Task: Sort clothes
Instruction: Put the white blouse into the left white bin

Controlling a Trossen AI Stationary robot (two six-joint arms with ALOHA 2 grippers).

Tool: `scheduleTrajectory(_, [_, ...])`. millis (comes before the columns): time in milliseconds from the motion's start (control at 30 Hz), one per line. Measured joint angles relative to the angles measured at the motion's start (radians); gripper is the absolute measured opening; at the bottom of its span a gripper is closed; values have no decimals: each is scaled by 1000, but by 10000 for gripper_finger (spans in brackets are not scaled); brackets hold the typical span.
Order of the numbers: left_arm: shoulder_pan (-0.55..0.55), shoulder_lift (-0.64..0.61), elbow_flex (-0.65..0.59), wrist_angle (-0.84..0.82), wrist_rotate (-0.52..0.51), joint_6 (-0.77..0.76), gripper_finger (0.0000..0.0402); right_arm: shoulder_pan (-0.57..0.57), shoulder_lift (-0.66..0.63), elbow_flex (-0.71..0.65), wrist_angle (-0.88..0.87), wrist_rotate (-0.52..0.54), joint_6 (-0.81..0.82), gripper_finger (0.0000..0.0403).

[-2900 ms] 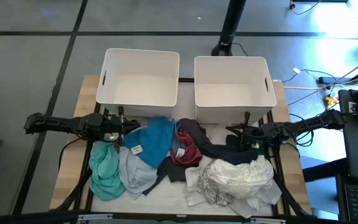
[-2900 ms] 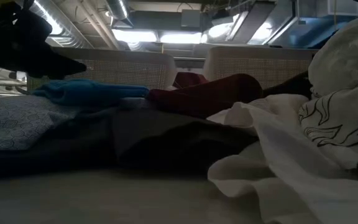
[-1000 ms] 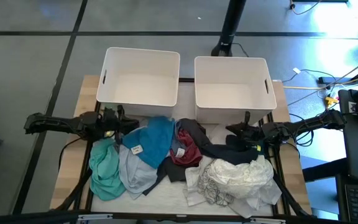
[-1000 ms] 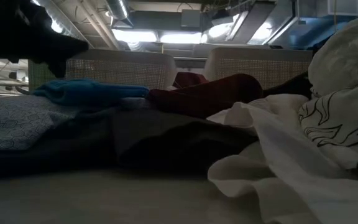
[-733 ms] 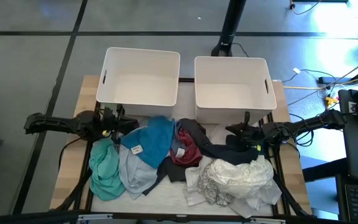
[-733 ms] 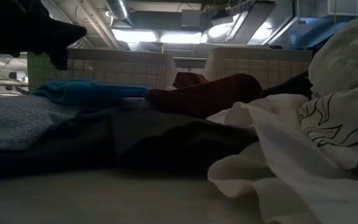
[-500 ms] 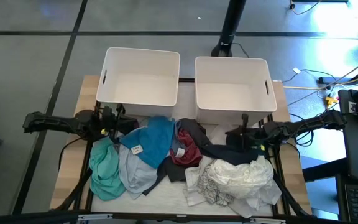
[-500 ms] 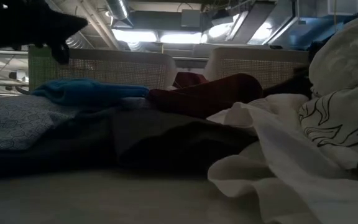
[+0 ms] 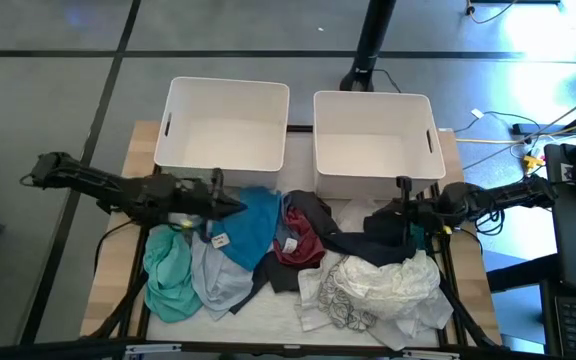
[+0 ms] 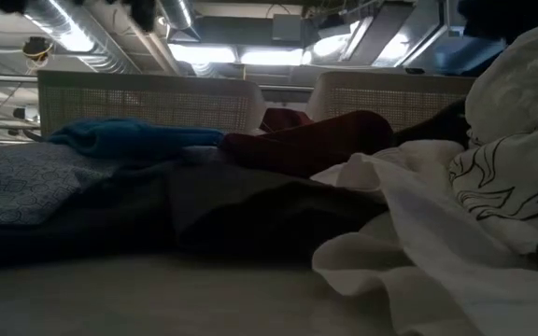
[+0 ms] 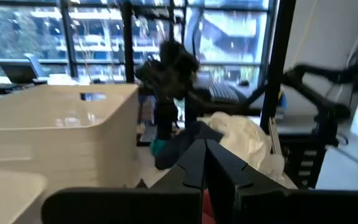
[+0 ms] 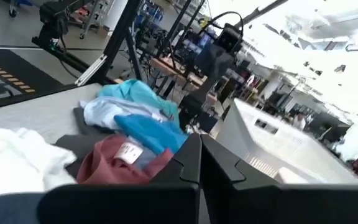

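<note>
High view evenly lit, glare at right edge. Low view dim, backlit by ceiling lights (image 10: pixel 222 54). Wrist views soft, windows blown out.

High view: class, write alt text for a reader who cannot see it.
A heap of soft clothes in white, teal, blue, grey-blue, dark red and black covers the near half of a wooden table. Two empty white plastic bins stand behind. The left gripper reaches over the bright blue garment; the right gripper hovers above black fabric.

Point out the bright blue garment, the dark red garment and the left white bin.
bright blue garment (image 9: pixel 256 225): high view, middle of its fabric.
dark red garment (image 9: pixel 303 243): high view, centre of the crumpled cloth.
left white bin (image 9: pixel 226 158): high view, near wall.
</note>
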Motion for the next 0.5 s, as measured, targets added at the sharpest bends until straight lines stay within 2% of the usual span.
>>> scheduleTrajectory(133, [-19,199,145,6,0,6,1,0,0,29,31,-31,-89,8])
scheduleTrajectory(500, [-82,616,453,0,-1,-20,1,-1,0,31,135,-31,-92,8])
